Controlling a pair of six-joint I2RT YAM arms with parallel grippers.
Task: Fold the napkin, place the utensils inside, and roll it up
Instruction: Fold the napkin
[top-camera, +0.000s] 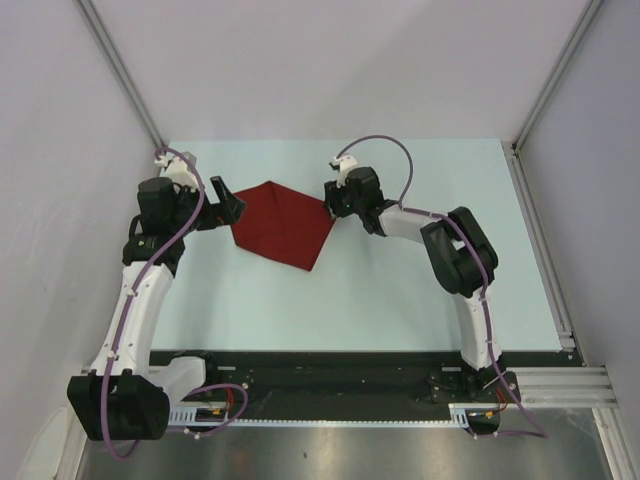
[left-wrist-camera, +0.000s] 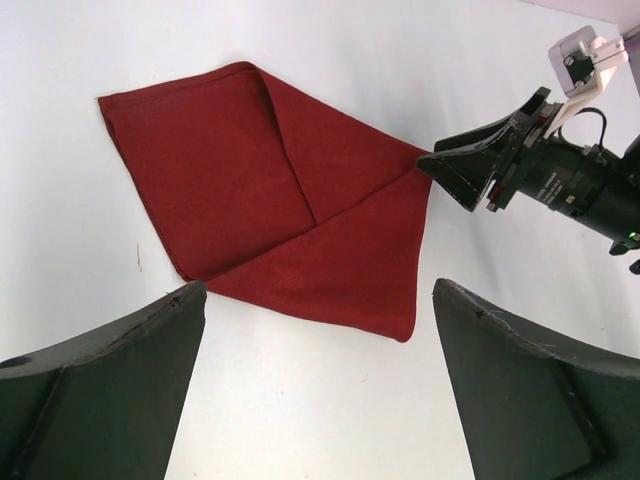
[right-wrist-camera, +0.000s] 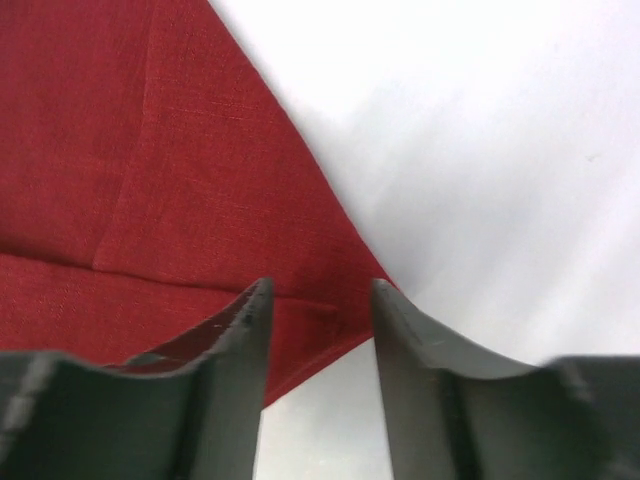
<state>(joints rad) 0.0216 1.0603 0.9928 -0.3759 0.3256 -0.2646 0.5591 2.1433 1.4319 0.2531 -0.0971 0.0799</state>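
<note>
The dark red napkin (top-camera: 283, 222) lies flat on the pale table, partly folded, with two flaps meeting along a seam (left-wrist-camera: 290, 210). My left gripper (top-camera: 228, 207) is open and empty just off the napkin's left side; in the left wrist view its fingers stand wide apart (left-wrist-camera: 318, 286) at the cloth's near edge. My right gripper (top-camera: 332, 205) is at the napkin's right corner. In the right wrist view its fingers (right-wrist-camera: 320, 285) are a little apart and straddle that corner of the cloth (right-wrist-camera: 150, 170), which lies flat between them. No fork is in view.
The pale table (top-camera: 400, 290) is bounded by grey walls at the back and sides and a black rail at the near edge (top-camera: 330, 375). The right arm's wrist (left-wrist-camera: 560, 175) reaches in from the napkin's right side.
</note>
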